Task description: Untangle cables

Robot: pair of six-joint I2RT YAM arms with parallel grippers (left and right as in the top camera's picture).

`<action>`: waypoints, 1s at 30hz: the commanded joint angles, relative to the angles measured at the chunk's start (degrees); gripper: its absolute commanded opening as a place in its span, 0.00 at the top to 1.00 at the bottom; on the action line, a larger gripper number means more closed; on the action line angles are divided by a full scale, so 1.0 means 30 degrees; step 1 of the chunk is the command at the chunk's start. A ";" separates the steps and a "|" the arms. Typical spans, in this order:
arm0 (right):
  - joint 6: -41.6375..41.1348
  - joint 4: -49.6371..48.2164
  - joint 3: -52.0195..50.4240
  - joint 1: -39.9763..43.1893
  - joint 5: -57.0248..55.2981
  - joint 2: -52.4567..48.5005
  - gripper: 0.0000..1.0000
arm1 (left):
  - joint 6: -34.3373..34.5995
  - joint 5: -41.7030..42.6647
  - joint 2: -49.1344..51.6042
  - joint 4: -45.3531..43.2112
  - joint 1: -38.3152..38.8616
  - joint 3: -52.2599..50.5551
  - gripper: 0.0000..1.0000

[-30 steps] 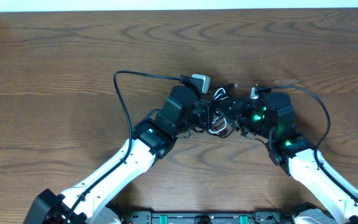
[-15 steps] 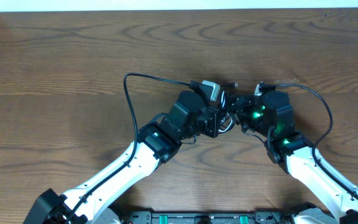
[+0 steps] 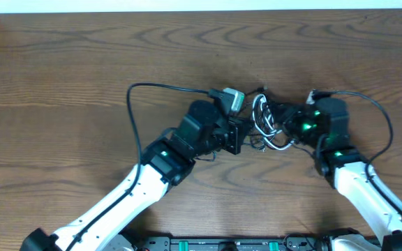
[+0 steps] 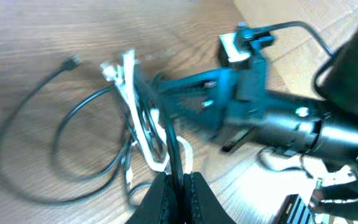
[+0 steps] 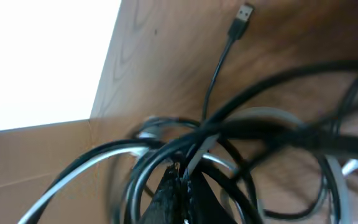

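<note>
The cables [image 3: 265,124] are a small knot of thin black and white cords between my two grippers at the table's middle. My left gripper [image 3: 237,137] is shut on a black cable [image 4: 174,152], which runs up from its jaws [image 4: 179,186] into the white and black loops. My right gripper [image 3: 285,128] is shut on the tangle; black and white loops [image 5: 229,134] fan out from its jaws [image 5: 182,183]. A black cord with a small plug end [image 5: 244,14] lies loose on the wood.
The wooden table [image 3: 61,63] reaches a white edge at the back. Each arm's thicker black wire arcs beside it, on the left [image 3: 135,111] and on the right [image 3: 382,118]. A grey connector block [image 3: 230,97] sits on the left wrist.
My two grippers have drawn apart, the right one moving to the right. The cable bundle between them has been stretched out and its white loops now show.
</note>
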State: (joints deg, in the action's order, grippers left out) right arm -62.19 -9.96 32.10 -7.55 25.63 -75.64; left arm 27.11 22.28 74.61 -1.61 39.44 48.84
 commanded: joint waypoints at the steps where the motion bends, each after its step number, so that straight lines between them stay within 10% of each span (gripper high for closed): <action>1: 0.2623 -0.0029 0.0197 0.1719 0.3300 0.0393 0.99 | -0.0182 0.0160 -0.0036 0.0984 -0.0831 0.0168 0.92; 10: 0.3548 -0.0976 0.0197 0.4240 0.9464 0.1647 0.99 | -0.0175 -0.1377 0.0437 0.2514 -0.1049 0.0124 0.90; 15: 0.3534 -0.2149 0.0197 0.4240 1.1489 0.1639 0.99 | -0.0153 -0.1362 0.0583 0.2528 -0.1035 0.0124 0.57; 30: 0.5421 -0.2011 0.0197 0.4240 1.1074 0.1639 0.84 | -0.0146 -0.2747 0.1035 0.2317 -0.1035 0.0124 0.23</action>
State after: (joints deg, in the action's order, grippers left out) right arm -49.89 -16.08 32.12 4.93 59.16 -71.29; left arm 27.03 17.98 76.09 5.48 36.53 48.86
